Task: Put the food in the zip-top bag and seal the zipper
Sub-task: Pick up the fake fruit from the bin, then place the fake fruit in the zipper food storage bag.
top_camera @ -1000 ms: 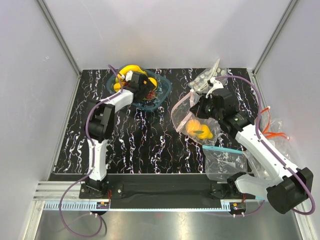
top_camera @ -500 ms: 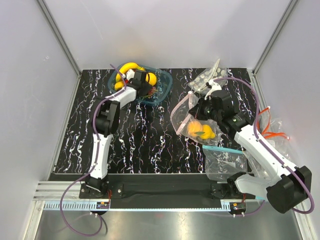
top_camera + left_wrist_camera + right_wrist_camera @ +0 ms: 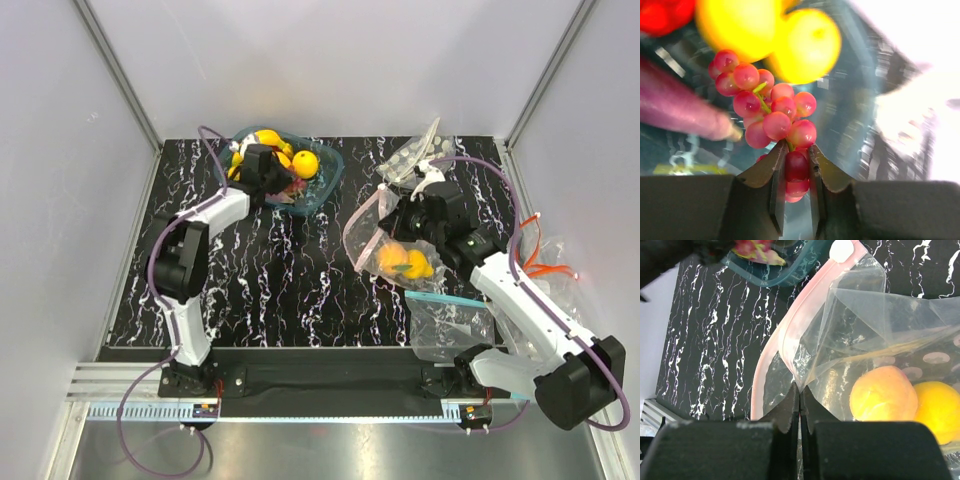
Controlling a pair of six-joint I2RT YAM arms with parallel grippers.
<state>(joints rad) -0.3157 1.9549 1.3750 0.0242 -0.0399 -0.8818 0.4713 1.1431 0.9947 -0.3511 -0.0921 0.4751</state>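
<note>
A pinkish-red grape cluster (image 3: 772,112) lies in the teal bowl (image 3: 325,175) at the back left, among yellow fruits (image 3: 305,163). My left gripper (image 3: 796,150) reaches into the bowl (image 3: 855,125) and is shut on the cluster's lower grapes. The zip-top bag (image 3: 370,225) stands open at centre right, with an orange round (image 3: 883,392) and a yellow fruit (image 3: 939,410) inside. My right gripper (image 3: 800,392) is shut on the bag's upper mouth edge and holds it up. The pink zipper (image 3: 790,325) curves round the open mouth.
A second clear bag with a teal-blue strip (image 3: 450,320) lies near the right arm's base. A small clear packet (image 3: 412,155) sits at the back right. A clear bag with an orange zipper lies at the table's right edge. A purple toy (image 3: 680,112) lies beside the grapes in the bowl.
My left gripper has closed from open onto the grape cluster and risen a little. The right gripper has kept its hold on the bag's mouth.
</note>
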